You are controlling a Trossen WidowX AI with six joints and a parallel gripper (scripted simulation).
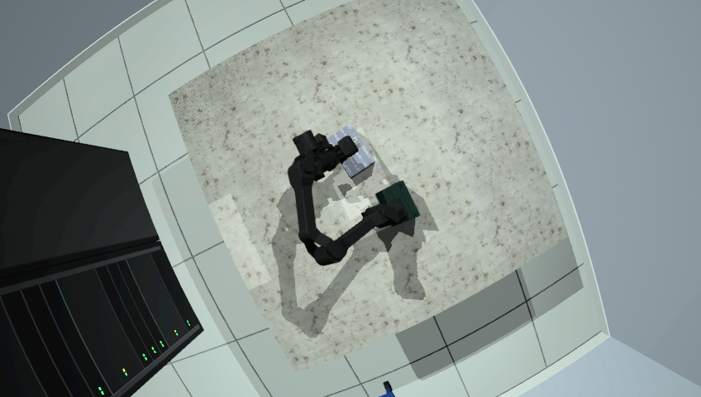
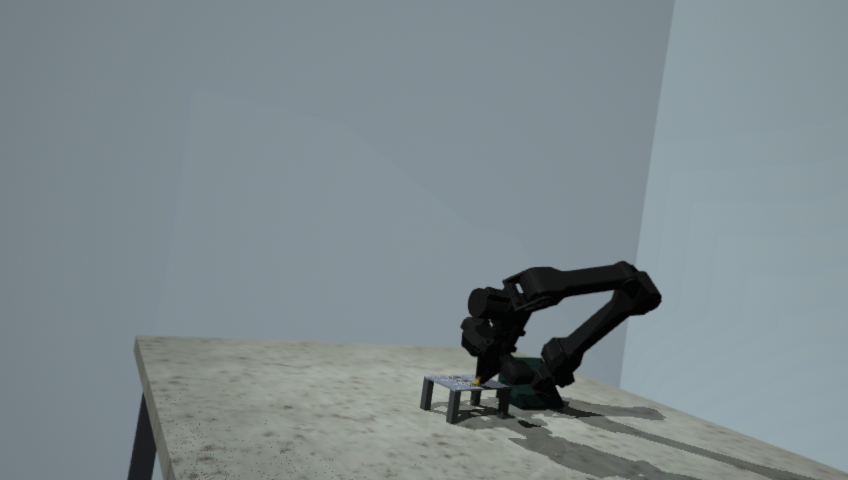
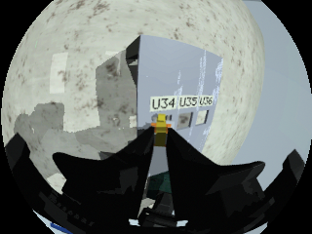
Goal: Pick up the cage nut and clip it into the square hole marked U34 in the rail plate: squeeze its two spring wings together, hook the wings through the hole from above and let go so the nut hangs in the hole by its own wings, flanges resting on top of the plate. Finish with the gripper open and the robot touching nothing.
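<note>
The rail plate (image 1: 361,161) (image 2: 440,382) (image 3: 171,63) is a grey-blue raised plate on short dark legs. In the wrist view its labels U34, U35 and U36 stand in a row, with square holes below them. My gripper (image 3: 160,132) (image 2: 479,382) is shut on the cage nut (image 3: 160,137) (image 2: 476,381), which is yellow with orange at its sides. The nut is at the U34 hole, just below the U34 label (image 3: 163,103), and covers most of that hole. Whether its wings are inside the hole is hidden. In the top view the arm hides the fingertips.
The U35 hole (image 3: 184,120) and the U36 hole (image 3: 201,117) lie beside the nut. The arm's dark green base (image 1: 410,203) (image 2: 535,397) stands near the plate on the speckled table (image 1: 442,122) (image 2: 267,404). A black server rack (image 1: 64,196) stands beyond the table's left edge.
</note>
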